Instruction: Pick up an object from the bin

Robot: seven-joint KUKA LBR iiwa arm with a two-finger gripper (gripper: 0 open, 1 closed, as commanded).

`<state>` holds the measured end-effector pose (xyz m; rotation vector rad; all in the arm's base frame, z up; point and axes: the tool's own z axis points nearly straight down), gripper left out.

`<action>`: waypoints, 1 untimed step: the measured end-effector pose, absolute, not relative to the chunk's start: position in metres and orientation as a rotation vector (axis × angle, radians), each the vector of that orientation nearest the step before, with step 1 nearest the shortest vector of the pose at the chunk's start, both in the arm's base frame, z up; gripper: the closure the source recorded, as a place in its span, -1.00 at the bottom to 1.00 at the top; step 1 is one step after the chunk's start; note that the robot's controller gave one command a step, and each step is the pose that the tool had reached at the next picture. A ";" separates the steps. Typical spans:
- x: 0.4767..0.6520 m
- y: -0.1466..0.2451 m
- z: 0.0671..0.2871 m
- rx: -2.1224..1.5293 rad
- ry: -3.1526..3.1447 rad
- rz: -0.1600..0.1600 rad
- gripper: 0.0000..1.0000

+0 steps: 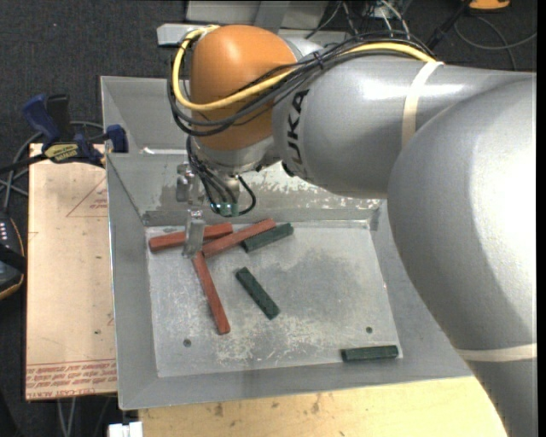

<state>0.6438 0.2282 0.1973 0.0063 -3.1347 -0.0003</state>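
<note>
A robotics lab is indicated. An industrial arm [409, 128] is set over a metal bin [128, 256]. Cables [375, 12] are strewn across dark carpet [51, 51].

End effector [195, 241] — amid red sticks [213, 299]

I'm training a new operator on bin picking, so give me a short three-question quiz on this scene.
1. How many dark green bars lie in the bin?
2. True or false: the gripper is over a green bar at the bin's front right corner.
3. Which things lie nearest the gripper?
A) the crossing red-brown bars at the back left of the floor
B) a blue ball
C) a yellow cup

Key
1. Three.
2. False. It is over the red-brown bars, and the lone green bar at the front right lies well away from it.
3. A.
</note>
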 end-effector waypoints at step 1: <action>0.646 0.202 0.074 0.177 -3.131 0.001 -1.00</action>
